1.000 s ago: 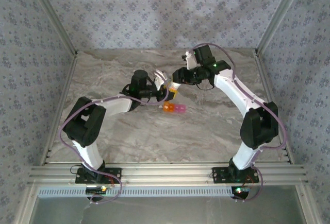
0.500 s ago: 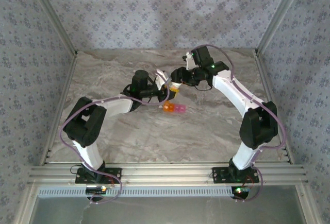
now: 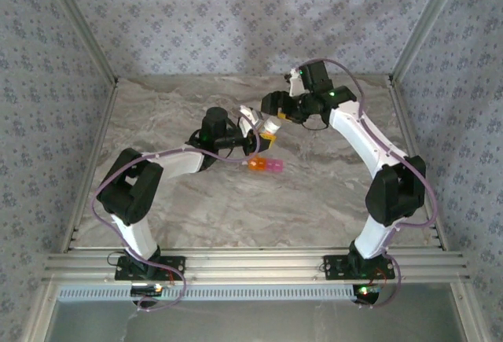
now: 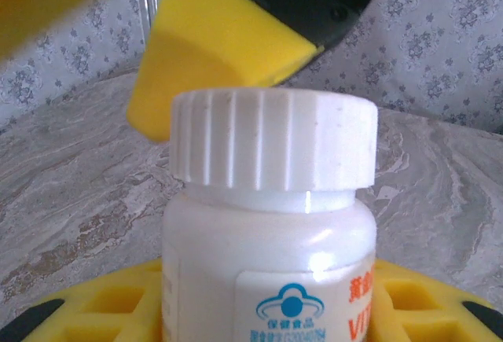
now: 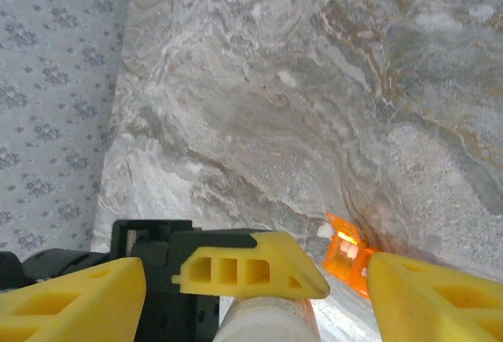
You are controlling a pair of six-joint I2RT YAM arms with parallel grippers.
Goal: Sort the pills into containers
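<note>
Print on the label [image 4: 322, 320] of the white bottle [image 4: 236, 240]

In the left wrist view, a blue emblem [image 4: 291, 306] is printed on the label, with the small blue characters 保健食品 set under it; a still smaller blue line beneath them cannot be read. To the right, orange-red characters beginning 黄金 are cut short by the curve of the bottle, and below them the orange-red letters "VIT" are cut off at the lower edge of the picture.

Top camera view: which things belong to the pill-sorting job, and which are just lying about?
In the job: orange-and-pink containers; white bottle, gripped by the left end effector; right end effector, open.
Just there: marble table; patterned walls; metal frame.
</note>
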